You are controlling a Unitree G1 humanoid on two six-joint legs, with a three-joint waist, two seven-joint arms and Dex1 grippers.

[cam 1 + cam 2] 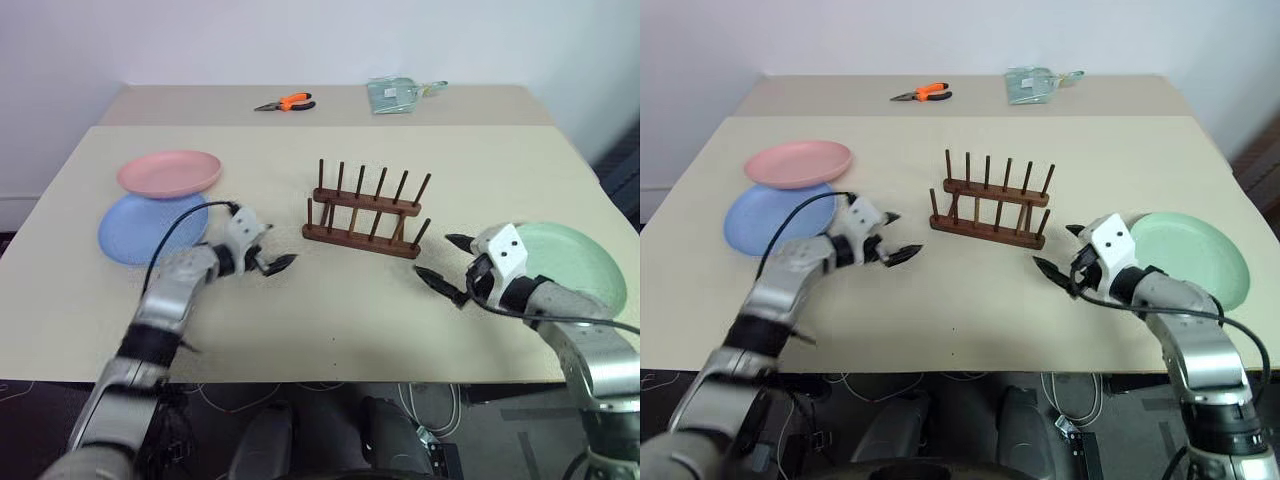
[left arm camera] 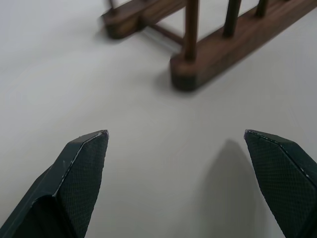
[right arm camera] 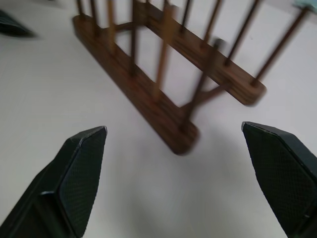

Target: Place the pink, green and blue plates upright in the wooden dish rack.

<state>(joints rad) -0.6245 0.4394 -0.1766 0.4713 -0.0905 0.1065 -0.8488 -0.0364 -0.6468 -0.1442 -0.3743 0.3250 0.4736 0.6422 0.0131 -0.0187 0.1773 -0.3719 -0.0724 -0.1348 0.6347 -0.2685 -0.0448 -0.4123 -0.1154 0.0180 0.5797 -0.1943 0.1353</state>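
**On the beige table: rack empty, all three plates lying flat**

Toward the left side of the beige table (image 1: 300, 320), the pink plate (image 1: 169, 173) is seen lying flat, its near edge overlapping the blue plate (image 1: 150, 228) just in front of it. Beside the blue plate, the left gripper (image 1: 266, 251) is held just above the tabletop — its two black fingers spread wide, nothing between them — and is pointed toward the wooden dish rack (image 1: 365, 215). The rack stands at the middle of the table, its pegs upright and no plate slotted in. Right of it, the right gripper (image 1: 444, 261) is likewise held open and empty, aimed at the rack's right end. Behind that gripper, near the table's right edge, the green plate (image 1: 575, 260) lies flat. On a farther table, orange-handled pliers (image 1: 286, 102) and a clear dustpan (image 1: 394, 95) are seen.
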